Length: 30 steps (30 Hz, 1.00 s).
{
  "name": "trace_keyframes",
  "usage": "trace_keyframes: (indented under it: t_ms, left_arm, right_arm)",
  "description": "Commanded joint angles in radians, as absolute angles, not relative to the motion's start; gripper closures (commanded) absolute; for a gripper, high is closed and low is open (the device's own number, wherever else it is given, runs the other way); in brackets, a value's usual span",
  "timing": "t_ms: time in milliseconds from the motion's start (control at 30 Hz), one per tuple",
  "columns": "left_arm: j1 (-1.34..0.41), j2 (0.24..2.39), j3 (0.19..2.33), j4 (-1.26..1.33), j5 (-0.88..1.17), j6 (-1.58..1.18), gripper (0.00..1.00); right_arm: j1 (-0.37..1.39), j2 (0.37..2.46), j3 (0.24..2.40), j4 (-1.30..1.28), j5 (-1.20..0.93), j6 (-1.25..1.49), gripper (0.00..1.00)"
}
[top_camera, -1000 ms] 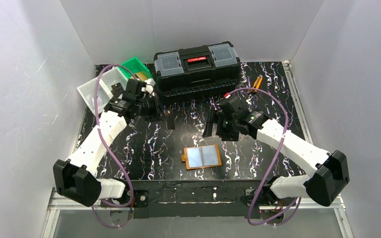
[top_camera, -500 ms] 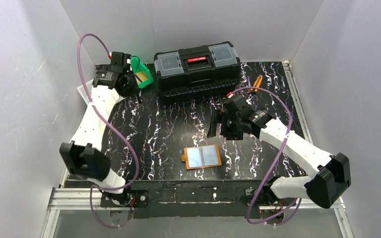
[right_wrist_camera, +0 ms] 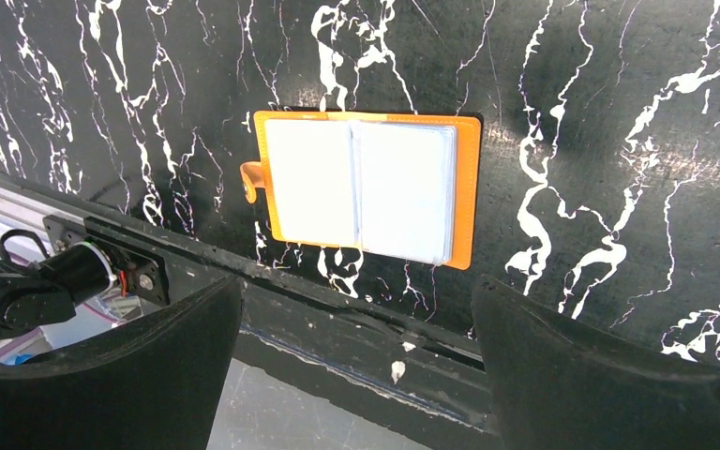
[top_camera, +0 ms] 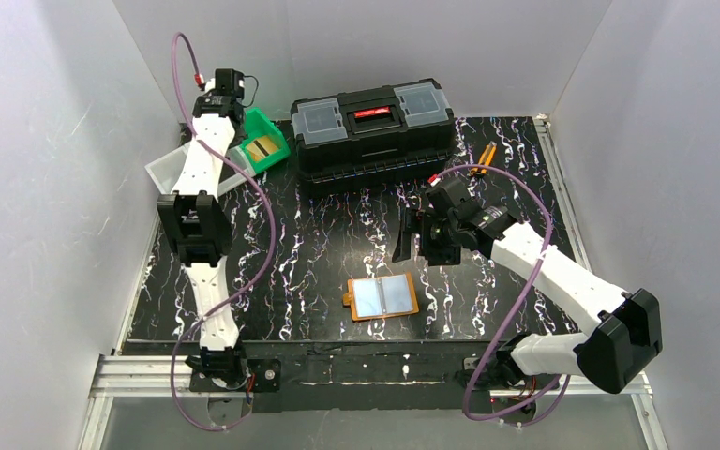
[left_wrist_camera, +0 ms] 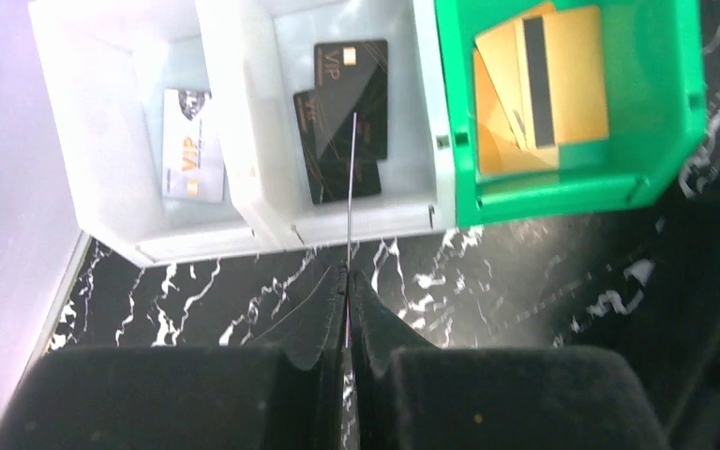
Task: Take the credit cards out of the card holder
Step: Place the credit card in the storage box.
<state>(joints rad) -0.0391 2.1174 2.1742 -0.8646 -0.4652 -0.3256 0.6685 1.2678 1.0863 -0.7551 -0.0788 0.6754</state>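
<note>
Marbled table point(top_camera: 300, 262): card holder point(top_camera: 383, 297), toolbox point(top_camera: 372, 133), white bins point(top_camera: 161, 171), green bin point(top_camera: 261, 120), pliers point(top_camera: 486, 155).

Edge-on card point(left_wrist_camera: 351, 187) pinched in left end effector point(left_wrist_camera: 349, 274): face unseen.
Black cards point(left_wrist_camera: 333, 122), white bin point(left_wrist_camera: 214, 94): overlapping, "VIP" print legible.
Card holder point(right_wrist_camera: 464, 187) pockets: contents lost to glare.
Right end effector point(right_wrist_camera: 356, 281): finger bases cut off.

Card holder point(top_camera: 383, 298) near front edge, toolbox point(top_camera: 372, 131) behind, cards point(left_wrist_camera: 366, 94) in bins point(left_wrist_camera: 234, 112) left of toolbox

Orange card holder point(top_camera: 383, 297) open flat; credit cards point(left_wrist_camera: 367, 94) in bins point(left_wrist_camera: 234, 122), one in left claw point(left_wrist_camera: 348, 274).
</note>
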Motion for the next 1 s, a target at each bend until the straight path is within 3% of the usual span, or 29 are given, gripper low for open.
trace_keyframes:
  t_ms: [0, 400, 433, 567, 667, 767, 967]
  left_arm:
    - [-0.019, 2.195, 2.299, -0.872, -0.584, -0.298, 1.0]
    - [0.015, 2.386, 2.448, -0.862, -0.67, -0.275, 1.0]
    - [0.03, 2.394, 2.463, -0.873, -0.659, -0.278, 0.97]
    - [0.034, 2.378, 2.458, -0.876, -0.624, -0.286, 0.59]
    - [0.034, 2.35, 2.453, -0.87, -0.596, -0.281, 0.46]
    - [0.034, 2.305, 2.448, -0.872, -0.551, -0.282, 0.4]
    - [0.022, 2.145, 2.311, -0.881, -0.352, -0.357, 0.39]
  right_arm:
    - [0.661, 1.282, 1.101, -0.75, -0.107, 0.65, 0.02]
    - [0.658, 1.321, 1.092, -0.736, -0.142, 0.644, 0.02]
    - [0.658, 1.323, 1.093, -0.734, -0.143, 0.644, 0.02]
    - [0.658, 1.327, 1.102, -0.737, -0.147, 0.643, 0.02]
    - [0.658, 1.323, 1.101, -0.74, -0.145, 0.641, 0.02]
    - [0.658, 1.316, 1.098, -0.742, -0.142, 0.64, 0.02]
    - [0.658, 1.289, 1.083, -0.747, -0.114, 0.645, 0.02]
